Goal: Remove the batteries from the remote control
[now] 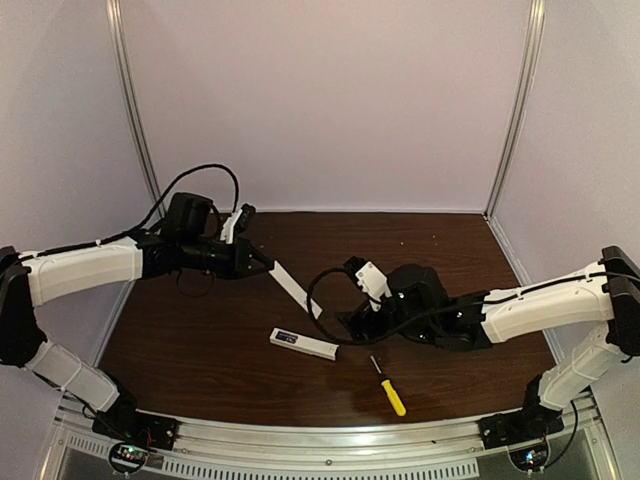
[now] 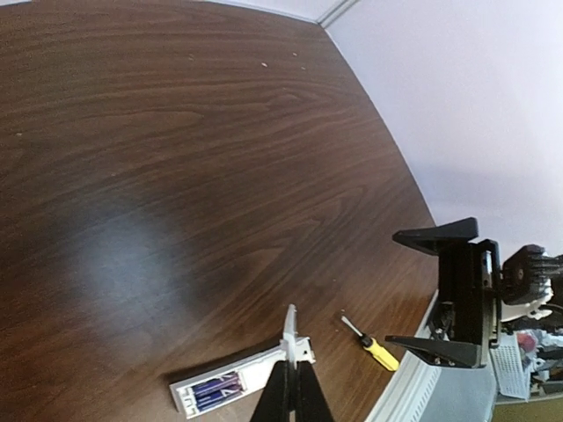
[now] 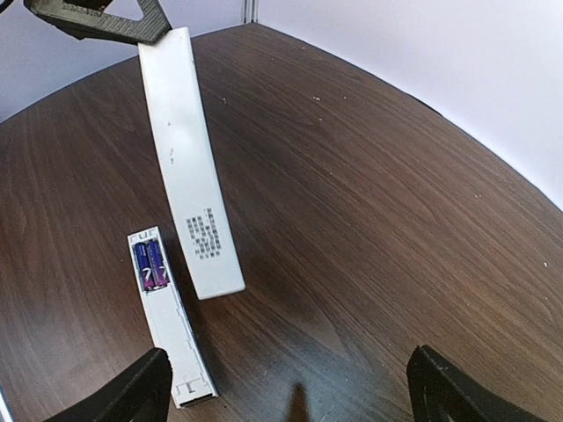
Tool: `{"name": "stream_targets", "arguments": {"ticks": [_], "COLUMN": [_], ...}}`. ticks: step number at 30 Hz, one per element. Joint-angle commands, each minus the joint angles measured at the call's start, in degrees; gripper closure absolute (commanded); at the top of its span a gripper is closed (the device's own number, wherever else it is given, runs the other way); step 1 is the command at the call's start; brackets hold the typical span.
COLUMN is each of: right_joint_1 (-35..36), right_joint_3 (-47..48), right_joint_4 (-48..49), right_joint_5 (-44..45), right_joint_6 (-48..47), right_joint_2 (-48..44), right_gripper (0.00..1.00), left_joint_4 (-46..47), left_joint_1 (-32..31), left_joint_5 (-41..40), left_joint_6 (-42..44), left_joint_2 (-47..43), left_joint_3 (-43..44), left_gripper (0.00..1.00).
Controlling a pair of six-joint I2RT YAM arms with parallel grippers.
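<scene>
While my left pincer [image 1: 262, 266] clamps one end of the cover [image 1: 296, 288] at centre frame, I see the remote [image 1: 303, 343] lying flat on the table [image 1: 200, 340] just below, two batteries [image 3: 151, 265] seated in its open bay. My right pincer [image 1: 352, 322] gapes wide beside the remote, holding nothing.

Dark brown wood grain across the surface [image 1: 200, 340], with a pale sheen patch. Plain white on the remote control [image 1: 303, 343] — blue-purple on the batteries [image 3: 150, 264] in its recess, reddish at one end. White again on the cover [image 3: 189, 167], broken by a block of small black print. Yellow handle, black collar and silvery shaft on the screwdriver [image 1: 391, 390]. Matte black on the left pincer [image 1: 268, 266] and the right pincer [image 3: 295, 391]. Pale lilac-white on the walls [image 1: 330, 100].
</scene>
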Motion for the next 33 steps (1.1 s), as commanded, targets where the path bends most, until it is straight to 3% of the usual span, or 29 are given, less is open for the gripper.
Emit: {"name": "stream_targets", "arguments": {"ticks": [1, 10, 17, 26, 33], "right_joint_1": [-0.33, -0.33, -0.33, -0.33, -0.31], "right_joint_3": [-1.04, -0.73, -0.27, -0.13, -0.61], "right_joint_4": [-0.46, -1.12, -1.39, -2.41, -3.05], "right_joint_5": [3.19, 4.66, 5.21, 5.66, 6.44], "right_joint_6": [0.72, 0.65, 0.68, 0.64, 0.56], "right_joint_2": [-1.97, -1.19, -0.02, 0.17, -0.43], "right_gripper": [0.06, 0.06, 0.06, 0.07, 0.07], "left_joint_4": [-13.86, -33.40, -42.31, -46.00, -46.55], "left_joint_1": [0.10, 0.19, 0.15, 0.10, 0.10], "left_joint_5": [-13.90, -37.69, -55.47, -65.95, -65.06], "left_joint_6": [8.08, 14.93, 15.68, 14.37, 12.56], "left_joint_2": [-2.93, -3.30, 0.00, 6.76, 11.30], "left_joint_3": [5.87, 13.54, 15.65, 17.34, 17.19], "left_gripper": [1.00, 1.00, 1.00, 1.00, 1.00]}}
